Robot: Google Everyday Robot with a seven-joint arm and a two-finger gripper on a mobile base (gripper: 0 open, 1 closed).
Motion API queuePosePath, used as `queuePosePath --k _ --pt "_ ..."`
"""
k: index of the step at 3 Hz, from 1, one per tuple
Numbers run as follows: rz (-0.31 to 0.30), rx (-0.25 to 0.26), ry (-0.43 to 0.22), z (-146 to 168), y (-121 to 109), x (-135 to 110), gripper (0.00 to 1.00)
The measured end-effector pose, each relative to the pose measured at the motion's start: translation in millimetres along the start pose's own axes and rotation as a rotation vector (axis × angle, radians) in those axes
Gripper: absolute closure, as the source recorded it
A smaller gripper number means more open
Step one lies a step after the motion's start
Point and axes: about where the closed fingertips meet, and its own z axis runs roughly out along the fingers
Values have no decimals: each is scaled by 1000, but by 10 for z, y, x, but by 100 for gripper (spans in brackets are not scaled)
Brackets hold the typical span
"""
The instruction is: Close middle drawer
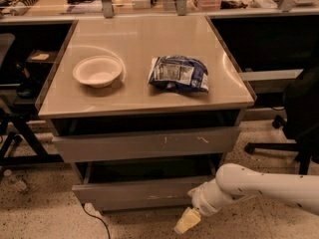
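While middle drawer (134,195) sits partly out at frame btm, gripper (187,222) hangs below its right corner, fingers apart.

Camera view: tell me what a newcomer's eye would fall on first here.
The white robot arm reaches in from the lower right, its claw low near the floor by the right end of the middle drawer, which stands partly pulled out. Next, on the cabinet top, a white bowl sits at the left and a crumpled blue snack bag lies to its right, apart from it.
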Motion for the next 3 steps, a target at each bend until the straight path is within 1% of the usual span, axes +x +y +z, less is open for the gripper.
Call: queuePosePath --k 3 --pt "0 0 0 0 -2 -2 89"
